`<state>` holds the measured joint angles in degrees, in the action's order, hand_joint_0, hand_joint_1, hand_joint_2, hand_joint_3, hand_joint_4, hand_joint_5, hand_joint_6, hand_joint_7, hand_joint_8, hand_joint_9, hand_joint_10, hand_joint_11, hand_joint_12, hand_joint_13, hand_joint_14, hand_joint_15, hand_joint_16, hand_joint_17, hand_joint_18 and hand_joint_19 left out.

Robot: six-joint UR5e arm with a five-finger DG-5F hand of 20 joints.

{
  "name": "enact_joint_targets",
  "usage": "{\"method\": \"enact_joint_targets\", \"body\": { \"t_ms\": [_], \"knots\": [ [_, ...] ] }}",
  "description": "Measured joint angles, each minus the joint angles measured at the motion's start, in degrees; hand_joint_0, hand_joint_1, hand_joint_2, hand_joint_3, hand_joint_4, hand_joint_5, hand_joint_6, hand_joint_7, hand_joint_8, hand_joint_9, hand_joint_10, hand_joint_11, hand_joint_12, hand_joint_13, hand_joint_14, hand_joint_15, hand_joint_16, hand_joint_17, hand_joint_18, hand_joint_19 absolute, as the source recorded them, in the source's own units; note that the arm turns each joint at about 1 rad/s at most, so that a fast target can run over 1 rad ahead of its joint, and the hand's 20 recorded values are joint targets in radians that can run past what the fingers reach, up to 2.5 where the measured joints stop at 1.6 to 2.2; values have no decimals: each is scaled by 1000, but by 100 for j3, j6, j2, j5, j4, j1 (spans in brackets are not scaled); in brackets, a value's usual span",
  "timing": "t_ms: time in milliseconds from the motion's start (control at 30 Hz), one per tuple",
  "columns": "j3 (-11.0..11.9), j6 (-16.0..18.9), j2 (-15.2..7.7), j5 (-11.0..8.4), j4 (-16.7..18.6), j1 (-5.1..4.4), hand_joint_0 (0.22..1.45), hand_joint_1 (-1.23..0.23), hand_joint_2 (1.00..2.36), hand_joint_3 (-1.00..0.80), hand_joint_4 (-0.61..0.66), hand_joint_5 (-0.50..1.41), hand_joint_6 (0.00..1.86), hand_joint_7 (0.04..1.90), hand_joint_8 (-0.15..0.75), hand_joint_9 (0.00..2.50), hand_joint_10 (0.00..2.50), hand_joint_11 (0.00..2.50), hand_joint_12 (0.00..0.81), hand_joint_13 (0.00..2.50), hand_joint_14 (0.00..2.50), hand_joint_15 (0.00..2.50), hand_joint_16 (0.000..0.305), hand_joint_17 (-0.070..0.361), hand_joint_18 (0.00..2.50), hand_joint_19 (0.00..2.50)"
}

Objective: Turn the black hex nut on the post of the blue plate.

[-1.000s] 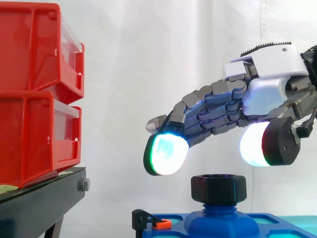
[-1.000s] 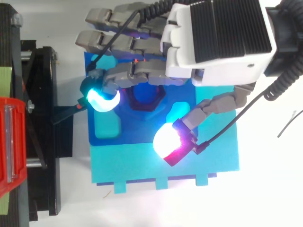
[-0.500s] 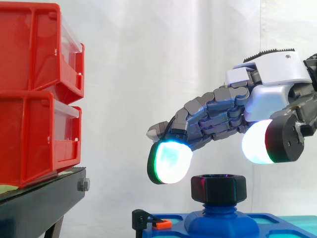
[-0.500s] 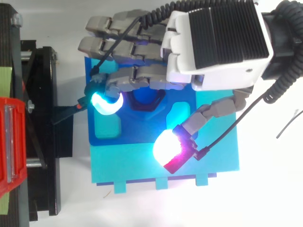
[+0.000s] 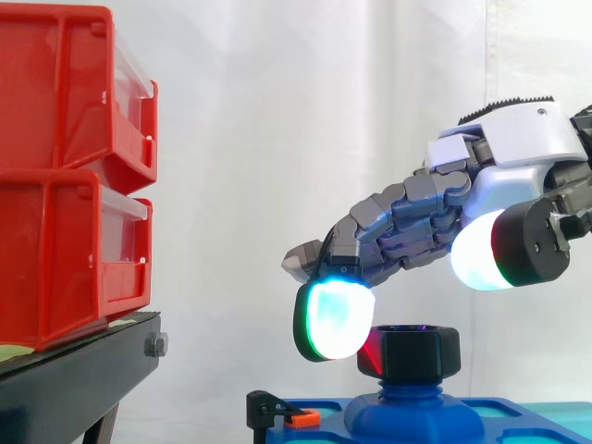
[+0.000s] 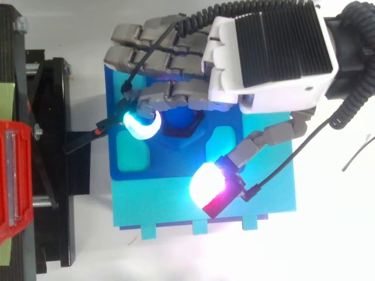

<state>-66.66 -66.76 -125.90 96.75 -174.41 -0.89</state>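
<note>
The turning has not been started, as far as can be seen. The black hex nut (image 5: 412,351) is sitting on top of the blue post (image 5: 412,409), which stands in the middle of the blue plate (image 6: 176,167). Nothing is held by the hand (image 5: 504,176). Its fingers are stretched out and only a little bent, and the thumb is kept wide apart from them.

In the side view, one glowing fingertip (image 5: 335,319) is seen low down at the left side of the nut. It cannot be told whether the nut is touched by it. The thumb pad (image 5: 476,254) is held up high, above and to the right of the nut, and clear of it. So the nut must still be pinched between finger and thumb, and then turned. All of the turning looks to be left.

Compared with a second ago, the fingertip has been brought lower and closer to the nut. In the top view it has been moved from the plate's left edge in toward the nut. The thumb has been lifted a little. The nut has not been moved. The red bins (image 5: 65,176) on the black stand (image 5: 74,384) are as they were.
</note>
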Motion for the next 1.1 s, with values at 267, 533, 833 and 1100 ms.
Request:
{"method": "enact_joint_targets", "body": {
  "t_ms": [267,533,833,1100],
  "knots": [
    [2,-3,3,26,7,15,380,-435,1000,-500,303,-231,503,874,278,0,0,0,422,0,0,0,63,142,0,214],
    [-2,-2,1,28,9,45,384,-432,1000,-500,302,-231,503,872,278,0,0,0,420,0,0,0,63,141,0,215],
    [-3,8,2,99,-6,127,391,-427,1000,-500,299,-232,503,873,278,0,0,0,417,0,0,0,62,140,0,222],
    [0,3,3,148,-14,199,393,-369,1000,-500,293,-237,503,874,278,0,0,0,418,0,0,0,62,139,0,220]
  ]
}}
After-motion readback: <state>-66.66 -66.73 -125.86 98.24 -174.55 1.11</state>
